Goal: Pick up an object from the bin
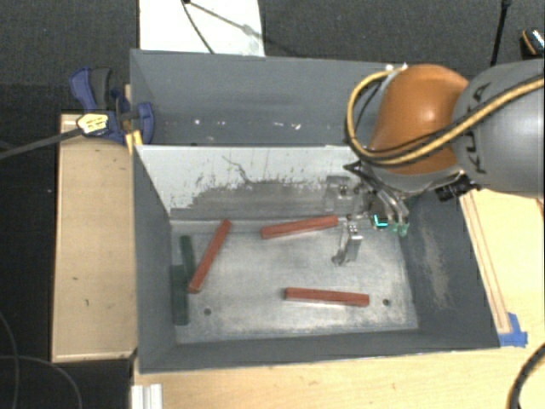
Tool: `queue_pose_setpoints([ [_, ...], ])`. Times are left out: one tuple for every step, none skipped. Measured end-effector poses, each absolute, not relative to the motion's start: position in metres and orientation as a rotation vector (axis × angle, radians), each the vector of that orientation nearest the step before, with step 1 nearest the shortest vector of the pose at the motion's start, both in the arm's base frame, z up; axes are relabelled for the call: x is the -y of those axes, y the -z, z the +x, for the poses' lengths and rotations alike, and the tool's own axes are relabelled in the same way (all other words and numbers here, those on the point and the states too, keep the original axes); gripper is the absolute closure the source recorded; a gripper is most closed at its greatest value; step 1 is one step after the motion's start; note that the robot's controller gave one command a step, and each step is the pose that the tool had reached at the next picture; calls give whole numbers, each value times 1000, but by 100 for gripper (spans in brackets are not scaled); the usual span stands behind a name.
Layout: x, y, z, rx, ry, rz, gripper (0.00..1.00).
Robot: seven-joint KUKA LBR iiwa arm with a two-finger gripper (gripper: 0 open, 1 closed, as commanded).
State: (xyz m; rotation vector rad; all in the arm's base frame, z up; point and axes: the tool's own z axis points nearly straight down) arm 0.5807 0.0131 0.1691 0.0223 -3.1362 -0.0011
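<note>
In the bin (255,100), the back stick (298,227) lies just left of the gripper (345,252), the front stick (326,296) before it. The slanted stick (209,256) and the edge stick (180,284) lie at the left.

My arm (511,135) is a fat silver-grey tube with dark lettering along it. Its wrist wears a rounded orange cover (417,113), looped by black and yellowish cables (352,118). Below hangs bare metal hardware (366,198) with a small teal light (381,221).

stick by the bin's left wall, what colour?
The stick is dark green, seen best in the camera view.
</note>
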Motion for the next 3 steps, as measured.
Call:
queue_pose_setpoints([
  [-19,-66,507,3131,1,-26,0],
  [-19,-70,512,3142,1,-28,100],
  [-26,-250,536,3153,1,0,100],
])
